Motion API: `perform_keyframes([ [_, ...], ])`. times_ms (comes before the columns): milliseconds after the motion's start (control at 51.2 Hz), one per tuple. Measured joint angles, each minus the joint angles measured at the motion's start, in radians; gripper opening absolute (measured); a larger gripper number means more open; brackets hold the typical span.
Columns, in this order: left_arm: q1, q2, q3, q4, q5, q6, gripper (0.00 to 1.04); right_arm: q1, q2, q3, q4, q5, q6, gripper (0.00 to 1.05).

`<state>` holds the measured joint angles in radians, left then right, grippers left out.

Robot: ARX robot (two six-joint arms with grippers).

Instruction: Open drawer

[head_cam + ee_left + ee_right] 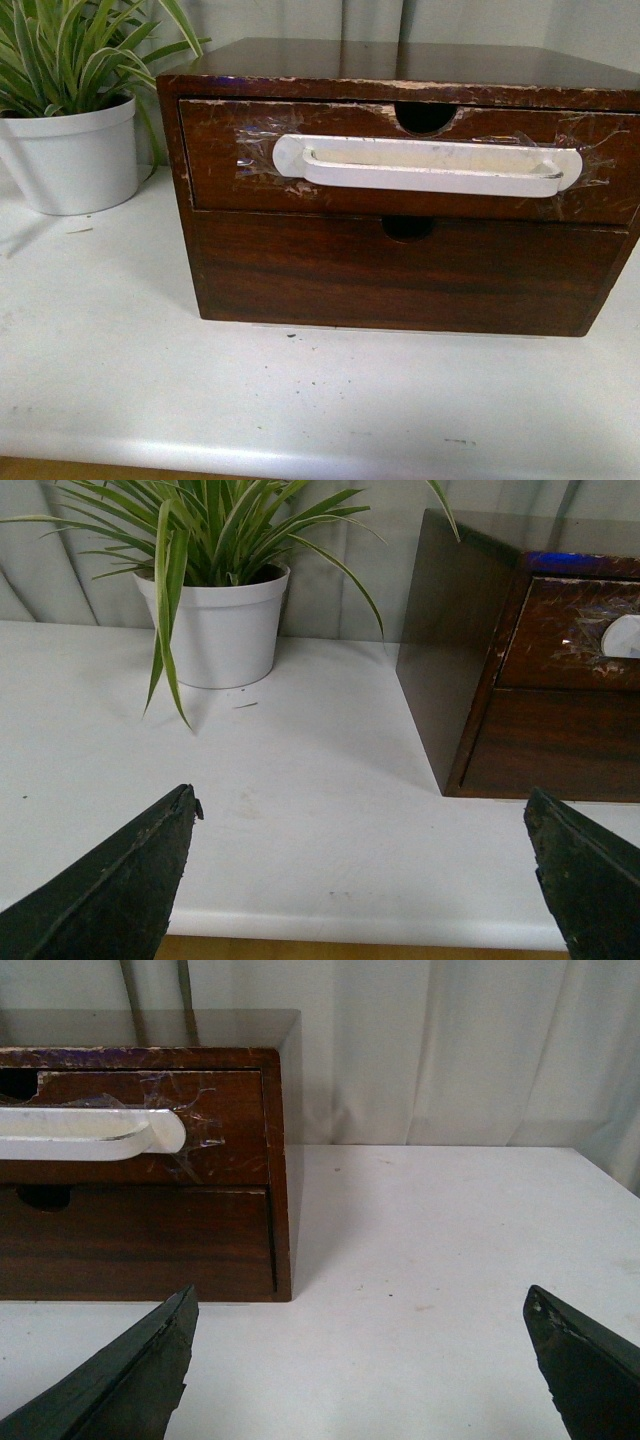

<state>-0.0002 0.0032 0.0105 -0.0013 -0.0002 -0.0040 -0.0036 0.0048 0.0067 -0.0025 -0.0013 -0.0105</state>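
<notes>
A dark brown wooden chest [400, 60] stands on the white table. Its upper drawer [225, 165] has chipped edges, a half-round notch and a long white plastic handle [430, 165] taped on; it sits closed. Neither gripper shows in the front view. My left gripper [365, 825] is open and empty over the table, short of the chest's left front corner; the drawer [560, 630] shows at the edge of that view. My right gripper [360, 1325] is open and empty, low over the table off the chest's right front corner, with the drawer [235, 1090] and handle end [100, 1132] ahead.
A plain lower drawer front [400, 275] with its own notch lies under the upper one. A white pot with a striped green plant [70, 150] stands left of the chest, also in the left wrist view [215, 620]. The table's front edge [200, 455] is near. A curtain hangs behind.
</notes>
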Motion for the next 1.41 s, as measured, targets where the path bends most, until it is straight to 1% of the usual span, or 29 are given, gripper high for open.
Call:
perform_keyframes([
  [1093, 0.000, 0.000, 0.000, 0.000, 0.000, 0.000, 0.98, 0.000, 0.000, 0.000, 0.000, 0.000, 0.000, 0.96],
  [1113, 0.000, 0.000, 0.000, 0.000, 0.000, 0.000, 0.98, -0.001, 0.000, 0.000, 0.000, -0.008, 0.000, 0.96],
  [1132, -0.019, 0.009, 0.002, -0.007, -0.060, -0.015, 0.98, -0.017, 0.009, 0.003, -0.010, -0.052, -0.011, 0.96],
  [1152, -0.037, 0.021, 0.004, -0.010, -0.108, -0.022, 0.98, -0.047, 0.032, 0.014, -0.030, -0.166, -0.045, 0.96],
  [1171, -0.064, 0.049, 0.009, -0.005, -0.204, -0.035, 0.98, -0.071, 0.057, 0.019, -0.032, -0.224, -0.065, 0.96],
  [1191, -0.076, 0.071, 0.012, 0.003, -0.241, -0.037, 0.98, -0.088, 0.082, 0.028, -0.032, -0.296, -0.089, 0.96],
  [1210, -0.082, 0.103, 0.018, 0.020, -0.242, -0.037, 0.98, -0.103, 0.123, 0.042, -0.032, -0.393, -0.125, 0.96],
  [1230, -0.081, 0.126, 0.024, 0.029, -0.227, -0.035, 0.98, -0.107, 0.151, 0.053, -0.036, -0.433, -0.153, 0.96],
  [1289, -0.078, 0.173, 0.040, 0.045, -0.195, -0.028, 0.98, -0.110, 0.219, 0.086, -0.055, -0.503, -0.213, 0.96],
  [1328, -0.066, 0.224, 0.057, 0.068, -0.146, -0.004, 0.98, -0.110, 0.257, 0.101, -0.044, -0.521, -0.244, 0.96],
  [1406, -0.031, 0.332, 0.101, 0.092, -0.010, 0.068, 0.98, -0.105, 0.358, 0.163, -0.048, -0.539, -0.341, 0.96],
])
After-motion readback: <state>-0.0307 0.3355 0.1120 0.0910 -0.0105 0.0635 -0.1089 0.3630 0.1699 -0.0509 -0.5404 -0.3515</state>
